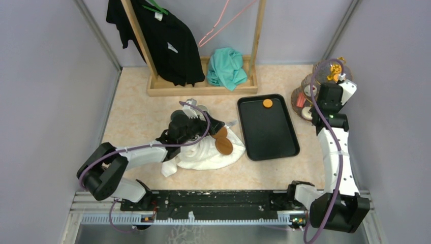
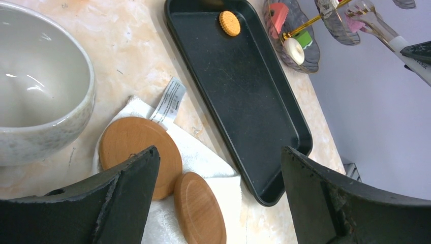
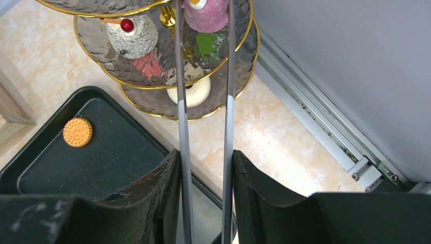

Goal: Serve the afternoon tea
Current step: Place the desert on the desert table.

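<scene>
The glass three-tier stand (image 3: 101,38) with gold rims stands at the far right (image 1: 305,94). It holds a pink doughnut (image 3: 206,15), a white doughnut with a red top (image 3: 132,31), a green piece (image 3: 208,44), a red piece (image 3: 148,65) and a white doughnut (image 3: 194,91). My right gripper (image 3: 205,157) is shut on long metal tongs (image 3: 182,101), whose tips flank the pink doughnut. An orange disc (image 1: 267,103) lies on the black tray (image 1: 269,134). My left gripper (image 2: 219,152) is open and empty above a white towel (image 2: 213,168), beside the white bowl.
Two round wooden coasters (image 2: 140,152) (image 2: 199,208) lie on the towel. A wooden clothes rack (image 1: 201,89) with a black shirt and a teal cloth stands at the back. Grey walls close in on both sides, the right one close to the stand.
</scene>
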Action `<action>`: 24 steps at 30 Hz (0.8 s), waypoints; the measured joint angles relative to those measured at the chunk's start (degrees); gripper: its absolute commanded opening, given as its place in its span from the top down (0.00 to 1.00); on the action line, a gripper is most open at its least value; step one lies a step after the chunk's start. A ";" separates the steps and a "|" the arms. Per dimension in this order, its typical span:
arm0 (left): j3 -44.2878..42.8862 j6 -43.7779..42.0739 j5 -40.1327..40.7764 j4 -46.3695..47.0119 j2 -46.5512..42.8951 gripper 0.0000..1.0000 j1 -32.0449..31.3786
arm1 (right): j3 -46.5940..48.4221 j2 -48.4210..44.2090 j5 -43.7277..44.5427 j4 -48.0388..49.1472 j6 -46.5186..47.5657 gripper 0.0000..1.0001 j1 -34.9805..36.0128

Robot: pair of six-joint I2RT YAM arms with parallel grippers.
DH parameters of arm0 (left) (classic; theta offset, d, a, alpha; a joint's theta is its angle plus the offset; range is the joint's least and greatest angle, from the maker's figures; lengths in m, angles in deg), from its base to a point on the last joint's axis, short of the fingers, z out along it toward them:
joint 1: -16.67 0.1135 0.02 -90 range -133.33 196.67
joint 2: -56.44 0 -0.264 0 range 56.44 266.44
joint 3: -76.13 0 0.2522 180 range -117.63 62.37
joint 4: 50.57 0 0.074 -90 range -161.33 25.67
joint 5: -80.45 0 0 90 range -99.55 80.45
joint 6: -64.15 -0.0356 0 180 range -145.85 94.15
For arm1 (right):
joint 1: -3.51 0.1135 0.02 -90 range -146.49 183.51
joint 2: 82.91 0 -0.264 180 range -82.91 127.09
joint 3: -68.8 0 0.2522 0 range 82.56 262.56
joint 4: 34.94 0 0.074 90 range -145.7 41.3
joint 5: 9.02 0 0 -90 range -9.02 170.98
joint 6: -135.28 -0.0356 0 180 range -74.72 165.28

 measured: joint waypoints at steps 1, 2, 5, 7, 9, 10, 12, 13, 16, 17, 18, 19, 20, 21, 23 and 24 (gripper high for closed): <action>0.04 0.00 0.00 0.00 -0.09 0.07 0.00 | 0.00 0.22 -0.02 0.35 0.00 1.00 -0.02; 0.09 0.00 0.00 0.00 -0.15 0.07 0.00 | 0.00 0.39 -0.04 0.74 0.00 1.00 -0.02; 0.24 0.00 0.00 0.00 -0.17 0.07 0.00 | 0.00 0.87 -0.04 1.64 0.00 1.00 -0.02; 0.31 0.00 0.00 0.00 -0.20 0.07 0.00 | 0.00 1.29 -0.04 2.36 0.00 1.00 -0.02; 0.31 0.00 0.00 0.02 -0.20 0.07 0.00 | 0.00 1.60 -0.04 2.95 0.00 1.00 -0.02; 0.31 0.00 0.00 0.00 -0.20 0.07 0.00 | 0.00 1.73 -0.02 3.21 0.00 1.00 -0.02; 0.31 0.00 0.00 0.02 -0.20 0.07 0.00 | 0.00 1.86 -0.02 3.74 0.00 1.00 -0.02; 0.33 0.00 0.00 0.00 -0.20 0.07 -0.02 | 0.00 1.90 0.00 4.00 0.00 1.00 -0.02; 0.33 0.00 0.00 0.00 -0.20 0.07 -0.04 | 0.00 2.10 0.04 4.37 0.00 1.00 -0.02; 0.33 0.00 0.00 0.00 -0.20 0.07 -0.04 | 0.00 2.27 0.02 4.46 0.00 1.00 -0.02; 0.35 0.02 0.00 0.00 -0.20 0.08 -0.04 | 0.00 2.47 0.04 4.59 0.00 1.00 -0.02; 0.35 0.00 0.00 0.00 -0.20 0.08 -0.04 | 0.00 2.69 0.04 4.70 0.02 1.00 -0.02; 0.35 0.00 0.00 0.02 -0.20 0.08 -0.04 | 0.00 2.89 0.09 4.79 0.02 1.00 -0.02; 0.35 0.00 0.00 0.00 -0.20 0.08 -0.04 | 0.00 3.10 0.11 4.87 0.00 0.99 -0.02; 0.35 0.02 0.00 0.02 -0.20 0.08 -0.04 | 0.00 3.52 0.24 4.94 0.00 0.94 -0.02; 0.37 0.00 0.00 0.00 -0.20 0.08 -0.04 | 0.00 3.63 0.28 4.94 0.00 0.90 -0.02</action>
